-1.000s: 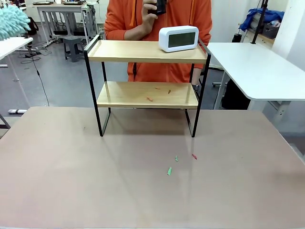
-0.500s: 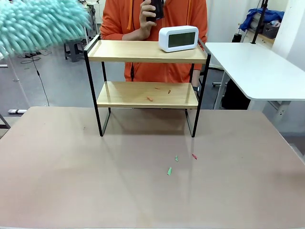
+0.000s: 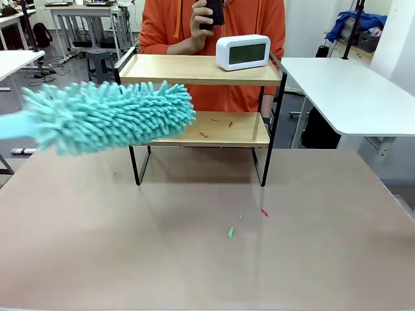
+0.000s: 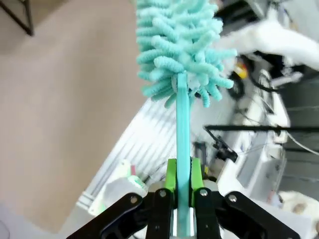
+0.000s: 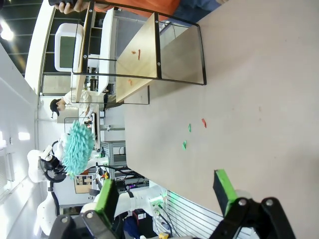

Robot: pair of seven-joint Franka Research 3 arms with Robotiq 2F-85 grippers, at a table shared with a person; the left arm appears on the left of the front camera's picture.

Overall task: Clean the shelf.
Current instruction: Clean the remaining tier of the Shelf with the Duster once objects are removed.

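The person [image 3: 214,65] wears a bright orange hoodie [image 3: 162,26] with long sleeves [image 3: 152,39] and two thin orange drawstrings [image 3: 179,19] running down the chest.

The left gripper [image 4: 183,172] is black, built from flat, angular links that meet at round silver pins [image 4: 131,199]. Its two fingers carry bright green pads [image 4: 171,174] on their inner faces, narrow and upright.

The right gripper [image 5: 164,185] has the same make: matte black links with small silver pins [image 5: 239,202] at the joints, and a green pad [image 5: 223,184] on each fingertip.

Seen far off in the right wrist view, the left arm [image 5: 37,167] is glossy white, made of rounded, tube-like segments with a black end.
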